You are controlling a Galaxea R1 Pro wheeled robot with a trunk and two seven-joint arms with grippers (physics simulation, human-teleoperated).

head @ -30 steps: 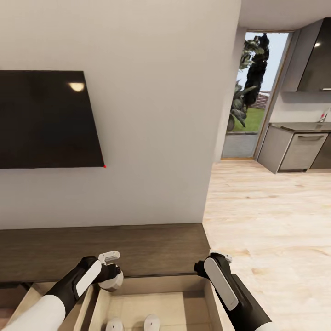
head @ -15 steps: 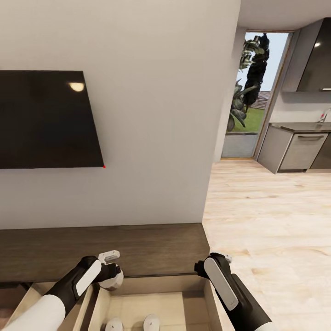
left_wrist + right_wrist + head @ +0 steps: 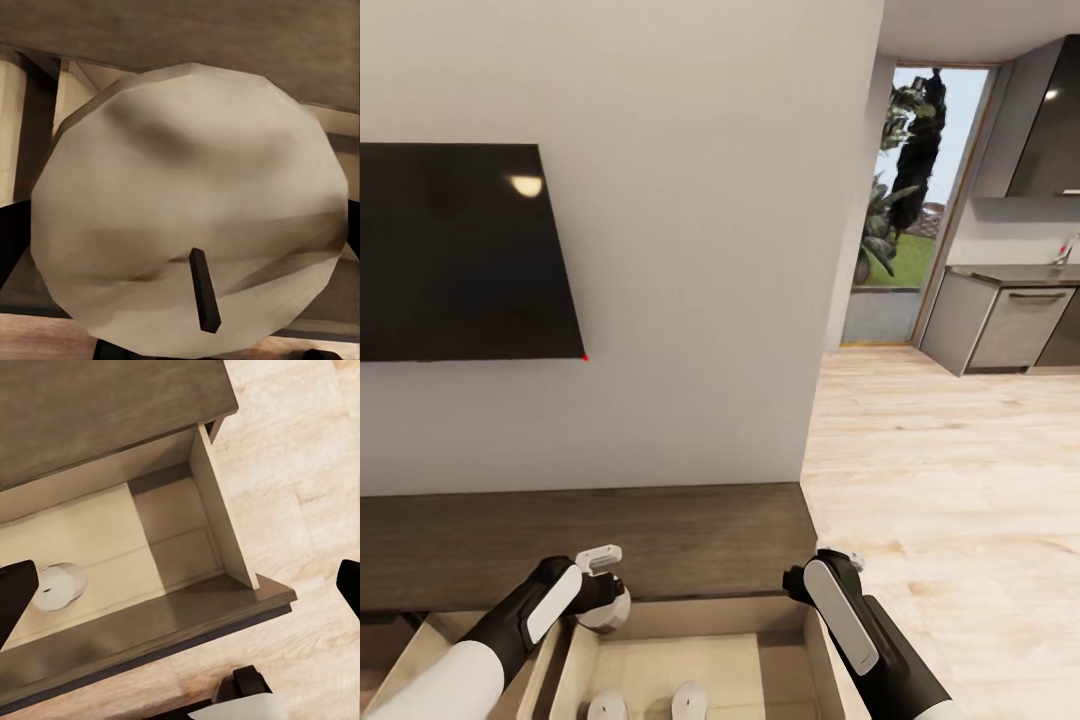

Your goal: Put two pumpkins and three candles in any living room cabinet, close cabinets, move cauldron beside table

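The dark-brown cabinet (image 3: 690,540) runs along the wall under the TV, with two drawers (image 3: 700,618) pulled open toward me. Two grey-beige candles (image 3: 605,706) (image 3: 688,700) lie on the right drawer's pale floor. My left gripper (image 3: 600,598) is shut on a third candle (image 3: 187,202) and holds it just above the drawer's back left corner, wick facing the wrist camera. Over the drawer's right end my right gripper (image 3: 180,592) hangs open and empty, with no candle below it. The pumpkins, cauldron and table are out of view.
A black TV (image 3: 460,250) hangs on the white wall above the cabinet. To the right, light wooden floor (image 3: 940,470) leads to grey kitchen cupboards (image 3: 1010,325) and a glass door (image 3: 900,200).
The whole head view has shifted slightly, so the camera moved a little. Both arms and the held candle stay where they were.
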